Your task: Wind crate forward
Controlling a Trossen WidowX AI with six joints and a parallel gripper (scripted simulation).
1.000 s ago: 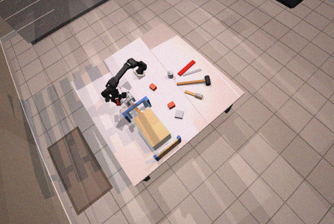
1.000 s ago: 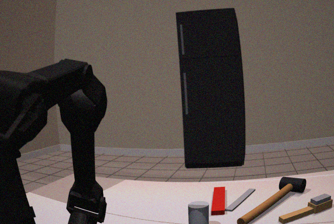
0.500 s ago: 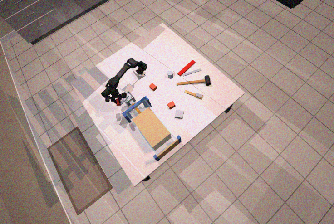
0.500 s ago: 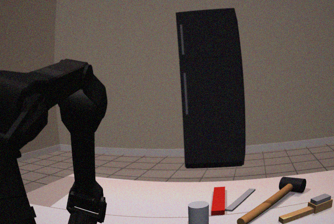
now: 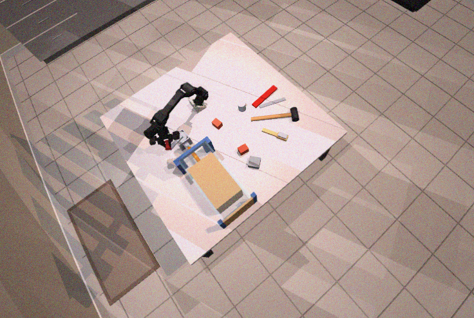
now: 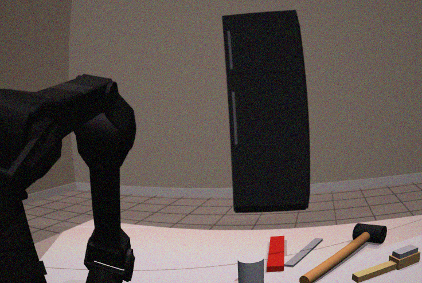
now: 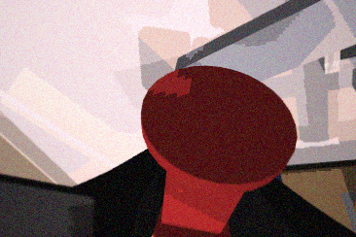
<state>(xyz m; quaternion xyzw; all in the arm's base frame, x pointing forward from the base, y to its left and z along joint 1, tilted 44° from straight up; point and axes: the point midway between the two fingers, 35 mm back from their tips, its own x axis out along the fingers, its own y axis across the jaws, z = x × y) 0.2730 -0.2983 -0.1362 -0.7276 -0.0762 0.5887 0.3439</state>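
My gripper is shut on the red-knobbed winch handle, beside the grey hand winch. Its black fingers stand on both sides of the red stem below the round knob in the wrist view. Whether the square key sits in the winch hole is hidden. The crate, with a tan top, sits inside the clear-panelled cubby and looks flat. A short stretch of orange strap shows between the crate and the blue frame at the mouth, so a gap shows there.
A wood bar with blue ends closes the rack's far end. Two orange blocks and a grey block lie beside the rack. A grey cylinder, red bar, mallet and brush are farther off.
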